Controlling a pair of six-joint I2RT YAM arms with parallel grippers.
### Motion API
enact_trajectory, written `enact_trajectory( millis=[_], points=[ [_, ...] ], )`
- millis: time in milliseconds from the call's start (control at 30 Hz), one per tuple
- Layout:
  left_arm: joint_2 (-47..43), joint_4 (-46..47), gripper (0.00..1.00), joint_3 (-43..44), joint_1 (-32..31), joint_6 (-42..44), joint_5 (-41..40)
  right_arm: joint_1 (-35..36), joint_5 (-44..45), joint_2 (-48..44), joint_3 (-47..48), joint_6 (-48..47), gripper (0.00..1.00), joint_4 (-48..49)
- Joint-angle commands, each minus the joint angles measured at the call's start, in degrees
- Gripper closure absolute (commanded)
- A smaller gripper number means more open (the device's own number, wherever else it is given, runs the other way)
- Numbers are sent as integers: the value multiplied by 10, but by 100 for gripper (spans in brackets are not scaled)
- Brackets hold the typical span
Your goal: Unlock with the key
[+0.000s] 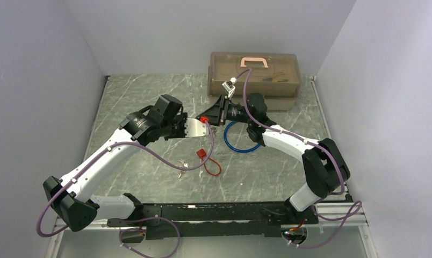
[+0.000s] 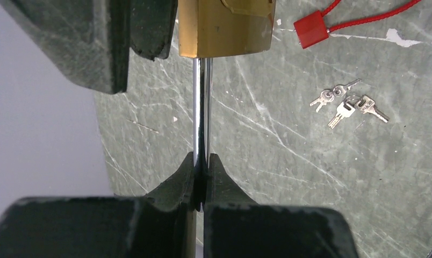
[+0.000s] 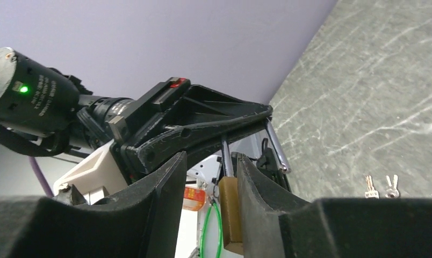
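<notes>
Left gripper (image 2: 202, 167) jaws are pinched shut on the shackle (image 2: 201, 107). Right gripper (image 3: 209, 161) jaws are part open and straddle the padlock (image 2: 224, 27) body, with a gap on one side. Padlock sits top centre of the left wrist view, off the table (image 2: 289, 177). Brass body is likely heavy and rigid, so grip its flat faces. Chrome shackle looks slick and may pivot. Keys (image 2: 345, 102), right of centre, are thin and light; pinch by the bow.

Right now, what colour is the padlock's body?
Brassy gold padlock, clearest in the left wrist view.
</notes>
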Motion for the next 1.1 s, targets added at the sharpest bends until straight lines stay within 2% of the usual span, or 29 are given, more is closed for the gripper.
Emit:
enact_trajectory(
  millis=[0,167,333,567,633,767,833,900,1000,1067],
  points=[
    [-4,78,100,46,7,-25,19,11,-40,-27,-14,48,59,115],
    [0,48,100,86,34,-46,57,11,-41,-65,-45,-15,57,79],
    [2,5,100,138,35,-59,102,7,-52,-86,-4,-105,54,-33],
    [-3,-10,100,165,35,-66,103,0,-69,-91,30,-144,55,-76],
    [-5,-9,100,164,34,-67,103,0,-63,-94,27,-142,59,-71],
    [-10,-5,100,147,34,-66,104,0,-34,-104,14,-124,80,-42],
    [-12,-4,100,136,33,-62,103,1,-21,-108,12,-120,81,-29],
    [-16,-5,100,123,29,-58,101,0,-9,-113,14,-128,80,-34],
    [-21,-7,100,109,23,-54,96,-1,6,-117,17,-138,69,-41],
    [-24,-9,100,101,18,-50,90,0,16,-117,17,-140,67,-39]
  ],
)
